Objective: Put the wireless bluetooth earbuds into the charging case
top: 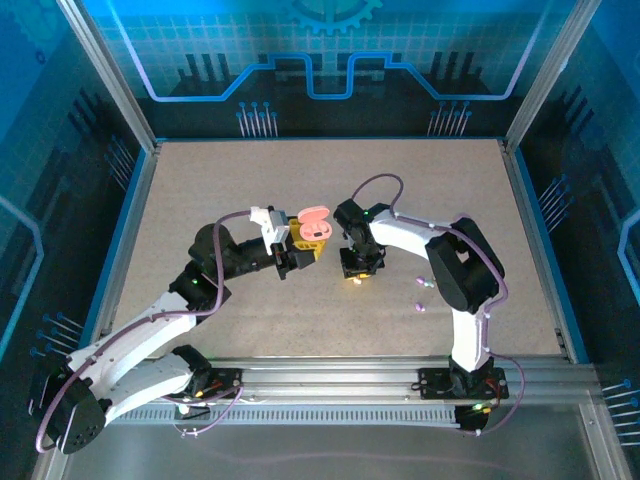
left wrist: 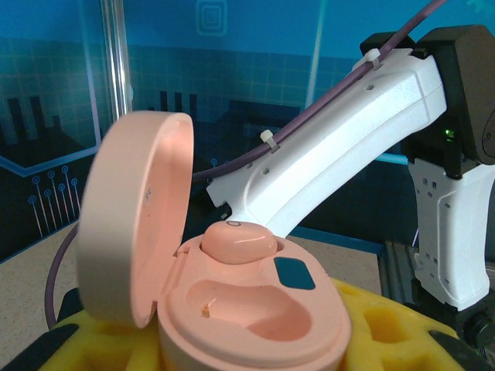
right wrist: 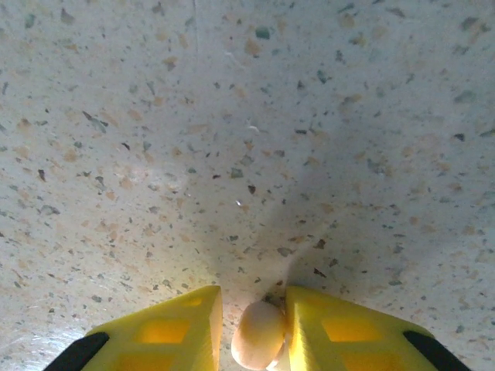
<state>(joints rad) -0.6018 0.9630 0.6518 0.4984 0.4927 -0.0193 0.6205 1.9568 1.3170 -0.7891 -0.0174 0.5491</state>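
One pink earbud [left wrist: 236, 241] sits in the far well of the open charging case [left wrist: 255, 328]. The near well is empty and the lid [left wrist: 135, 216] is tilted up. My left gripper [top: 300, 250] clamps the case. A second earbud [right wrist: 257, 334] lies on the table [right wrist: 232, 116] between the yellow fingers [right wrist: 340, 332] of my right gripper [right wrist: 254, 305], whose arm is bent down over it. I cannot tell whether they grip it.

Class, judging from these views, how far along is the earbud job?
Done: one earbud sits in the open charging case, held by the left gripper. In hand: the right gripper brackets a second earbud on the table. Left: lifting it into the empty slot.
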